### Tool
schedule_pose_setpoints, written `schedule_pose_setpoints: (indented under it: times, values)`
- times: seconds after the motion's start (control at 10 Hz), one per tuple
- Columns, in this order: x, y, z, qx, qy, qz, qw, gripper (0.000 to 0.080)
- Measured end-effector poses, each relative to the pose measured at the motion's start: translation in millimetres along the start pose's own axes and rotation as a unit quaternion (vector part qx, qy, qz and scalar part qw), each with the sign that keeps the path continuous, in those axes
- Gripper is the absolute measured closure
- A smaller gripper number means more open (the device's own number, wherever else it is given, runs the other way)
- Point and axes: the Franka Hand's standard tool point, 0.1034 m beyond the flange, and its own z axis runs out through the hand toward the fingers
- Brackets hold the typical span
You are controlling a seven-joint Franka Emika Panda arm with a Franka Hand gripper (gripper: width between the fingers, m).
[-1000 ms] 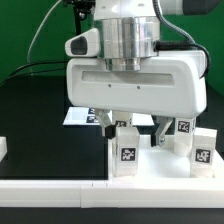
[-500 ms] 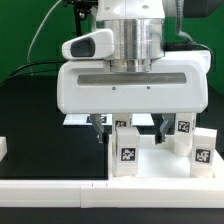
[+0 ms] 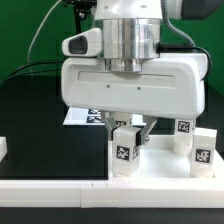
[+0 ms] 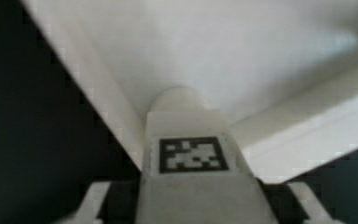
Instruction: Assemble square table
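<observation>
The square table's white top (image 3: 160, 168) lies at the exterior view's right, and its raised rim and floor fill the wrist view (image 4: 247, 60). Several stubby white tagged legs stand on it: one in front (image 3: 124, 158), one just behind it (image 3: 129, 135), two at the right (image 3: 184, 130) (image 3: 203, 150). My gripper (image 3: 127, 128) hangs over the front leg, a finger on each side. In the wrist view that leg (image 4: 194, 150) runs between my fingers (image 4: 98, 205). The gripper (image 4: 195, 205) is closed on it.
A long white bar (image 3: 60, 190) runs along the table's front edge. The marker board (image 3: 78, 117) lies flat behind the gripper on the black tabletop. A small white piece (image 3: 3, 148) shows at the left edge. Cables hang behind the arm.
The fingers have drawn much closer together around the leg. The hand has turned slightly over the table top.
</observation>
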Motion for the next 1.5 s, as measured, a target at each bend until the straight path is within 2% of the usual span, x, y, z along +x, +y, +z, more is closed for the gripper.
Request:
schedule_pose_setpoints:
  times: [0.2, 0.4, 0.5, 0.7, 0.8, 0.9, 1.0, 1.1, 1.2, 1.5]
  values:
    - [-2.1, -1.3, 0.5, -0.006, 0.003, 0.164, 0.986, 0.0514]
    - [0.3, -0.1, 0.7, 0.014, -0.012, 0.352, 0.936, 0.0514]
    - [0.5, 1.5, 1.7, 0.02, -0.016, 0.387, 0.922, 0.0514]
    - [-0.4, -0.5, 1.9, 0.02, -0.014, 0.426, 0.904, 0.0514]
    - [-0.3, 0.2, 1.9, 0.019, -0.014, 0.381, 0.924, 0.0514]
    - [0.9, 2.9, 1.5, 0.017, -0.02, 0.308, 0.951, 0.0423]
    - [3.1, 4.3, -0.8, 0.017, -0.024, 0.248, 0.968, 0.0423]
    - [0.1, 5.0, -2.6, 0.018, -0.036, 0.148, 0.988, 0.0243]
    - [0.0, 8.7, -2.2, 0.021, -0.029, 0.143, 0.989, 0.0176]
    - [0.1, 11.3, -1.7, 0.015, -0.024, 0.019, 0.999, 0.0155]
